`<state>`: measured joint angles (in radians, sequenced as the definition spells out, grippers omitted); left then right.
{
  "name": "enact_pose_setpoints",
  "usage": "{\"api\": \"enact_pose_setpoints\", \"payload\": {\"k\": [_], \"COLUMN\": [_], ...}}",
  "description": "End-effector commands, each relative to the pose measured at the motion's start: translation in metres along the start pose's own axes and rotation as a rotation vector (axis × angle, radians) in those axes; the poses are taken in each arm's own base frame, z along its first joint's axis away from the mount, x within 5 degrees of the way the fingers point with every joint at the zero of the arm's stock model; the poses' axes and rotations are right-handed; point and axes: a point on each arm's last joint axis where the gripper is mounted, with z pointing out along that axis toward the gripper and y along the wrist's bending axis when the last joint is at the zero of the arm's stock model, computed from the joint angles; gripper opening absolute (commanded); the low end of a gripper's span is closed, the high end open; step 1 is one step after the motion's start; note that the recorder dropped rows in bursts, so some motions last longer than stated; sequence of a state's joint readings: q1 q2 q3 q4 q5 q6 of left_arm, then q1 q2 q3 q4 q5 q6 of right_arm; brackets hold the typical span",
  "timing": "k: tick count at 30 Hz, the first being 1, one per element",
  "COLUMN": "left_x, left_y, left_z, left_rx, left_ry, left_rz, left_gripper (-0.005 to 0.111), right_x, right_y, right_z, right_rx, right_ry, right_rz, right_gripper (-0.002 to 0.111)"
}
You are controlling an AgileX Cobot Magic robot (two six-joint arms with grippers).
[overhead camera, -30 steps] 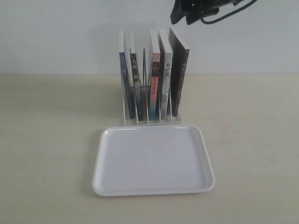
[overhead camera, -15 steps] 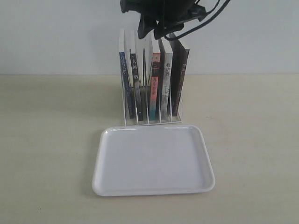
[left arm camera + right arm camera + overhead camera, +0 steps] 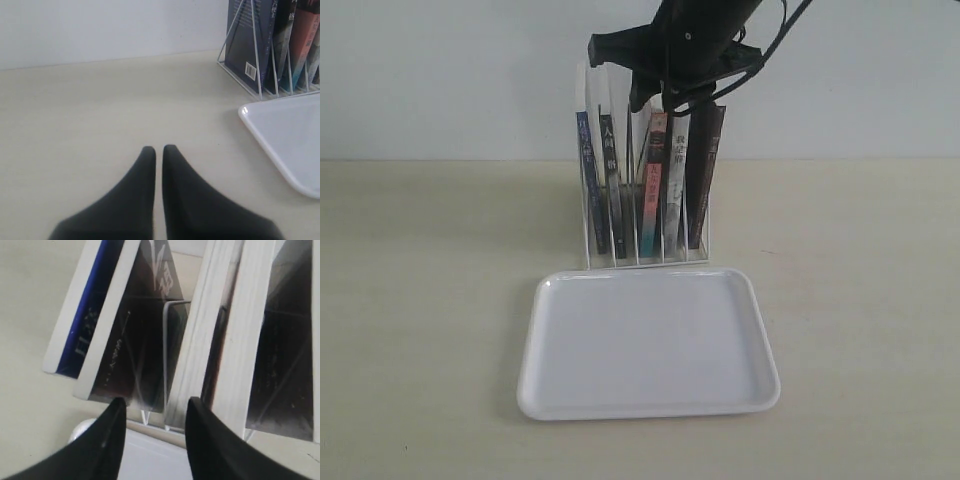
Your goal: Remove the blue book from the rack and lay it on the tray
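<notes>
The blue book (image 3: 585,172) stands upright in the leftmost slot of the white wire rack (image 3: 640,257); its back cover (image 3: 244,40) and blue spine (image 3: 89,310) also show. My right gripper (image 3: 650,100) hangs open just above the book tops near the rack's middle, right of the blue book, with nothing between its fingers (image 3: 156,402). The white tray (image 3: 650,345) lies flat in front of the rack, bare. My left gripper (image 3: 158,148) is shut on nothing, low over the table left of the tray (image 3: 290,135).
Other books fill the rack: a black-spined one (image 3: 610,185), a red-and-teal one (image 3: 652,185), a white-spined one (image 3: 675,185) and a dark one (image 3: 705,170). A pale wall rises right behind the rack. Cables trail from the right arm.
The right arm has swung down and leftward from the upper right corner; its gripper now hangs right over the book tops. The red-and-teal book has tipped slightly to the right at its top; the other books and tray have not moved.
</notes>
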<state>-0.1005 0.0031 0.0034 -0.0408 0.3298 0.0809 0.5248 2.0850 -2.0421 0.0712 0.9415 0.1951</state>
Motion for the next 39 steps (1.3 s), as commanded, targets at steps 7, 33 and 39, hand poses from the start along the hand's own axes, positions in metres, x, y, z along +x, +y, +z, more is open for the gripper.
{"api": "enact_pose_setpoints", "payload": {"k": [7, 33, 39], "left_x": [-0.003, -0.003, -0.003], "left_y": [0.0, 0.0, 0.0], "left_z": [-0.001, -0.001, -0.001], "left_rx": [-0.001, -0.001, -0.001], "left_ry": [-0.022, -0.022, -0.022], "left_rz": [-0.006, -0.006, -0.006], "left_gripper": [0.005, 0.005, 0.005], "right_x": [-0.001, -0.003, -0.018], "right_y": [-0.004, -0.004, 0.002], "right_z": [0.0, 0.014, -0.025], "right_rx": [0.028, 0.02, -0.001], "right_ry": [-0.01, -0.042, -0.111], "right_rz": [-0.006, 0.013, 0.01], "right_gripper": [0.039, 0.0, 0.0]}}
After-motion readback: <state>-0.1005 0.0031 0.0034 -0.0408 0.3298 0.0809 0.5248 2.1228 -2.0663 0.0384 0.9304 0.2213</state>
